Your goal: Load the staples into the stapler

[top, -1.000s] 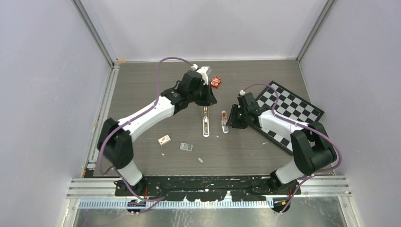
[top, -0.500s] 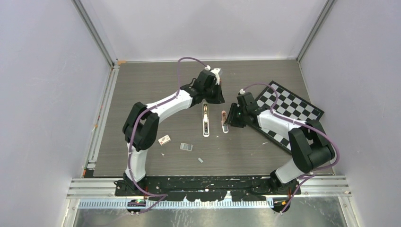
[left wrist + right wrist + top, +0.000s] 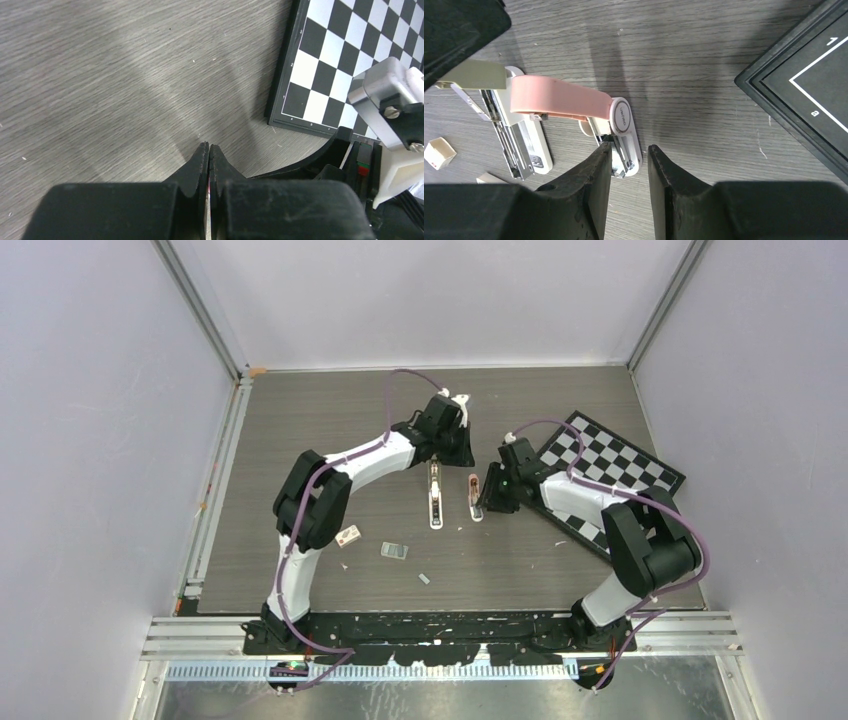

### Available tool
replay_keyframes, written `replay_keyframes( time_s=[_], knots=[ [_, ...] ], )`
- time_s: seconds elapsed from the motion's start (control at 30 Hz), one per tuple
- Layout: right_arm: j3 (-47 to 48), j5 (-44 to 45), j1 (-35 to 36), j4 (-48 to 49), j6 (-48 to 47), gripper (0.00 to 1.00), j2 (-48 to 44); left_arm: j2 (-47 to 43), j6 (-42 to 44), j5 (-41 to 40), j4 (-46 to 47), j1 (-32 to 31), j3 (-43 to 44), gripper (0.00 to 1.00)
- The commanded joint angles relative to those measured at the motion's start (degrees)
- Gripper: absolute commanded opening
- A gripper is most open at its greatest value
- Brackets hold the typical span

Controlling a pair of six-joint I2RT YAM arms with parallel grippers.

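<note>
The olive-grey stapler (image 3: pixel 436 496) lies open on the table, its pale metal channel (image 3: pixel 514 145) showing under the raised olive lid (image 3: pixel 471 75). The staples are a small grey block (image 3: pixel 394 551) and a tiny strip (image 3: pixel 424 579) nearer the front. My left gripper (image 3: pixel 461 451) is shut just beyond the stapler's far end; in the left wrist view (image 3: pixel 208 147) only a thin red-white sliver shows in the slit. My right gripper (image 3: pixel 487 502) is open, and in the right wrist view (image 3: pixel 629 150) its fingers flank the near end of the pink-and-white piece (image 3: pixel 569 100).
A checkerboard (image 3: pixel 620 465) lies at the right under my right arm and also shows in the left wrist view (image 3: pixel 350 60). A small white-and-red box (image 3: pixel 348 536) lies left of the staples. The red packet is hidden under my left gripper.
My left arm has swung right and folded at the elbow, and its gripper now covers the red packet. The right arm has barely moved.
</note>
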Motion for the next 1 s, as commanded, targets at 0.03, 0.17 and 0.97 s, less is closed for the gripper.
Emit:
replay_keyframes(
  time_s=[0.03,0.17,0.97],
  knots=[
    [-0.69,0.80,0.15,2.35,-0.63,0.37,1.03,1.14,-0.20,3.27,0.20,0.19,1.72,0.00],
    [-1.30,0.82,0.21,2.68,-0.64,0.36,1.25,0.72,-0.82,4.35,1.90,0.05,-0.89,0.00],
    [-3.96,2.42,0.22,3.53,-1.14,0.35,-0.27,-4.21,-1.89,6.12,2.97,-2.49,-5.33,0.00]
  ],
)
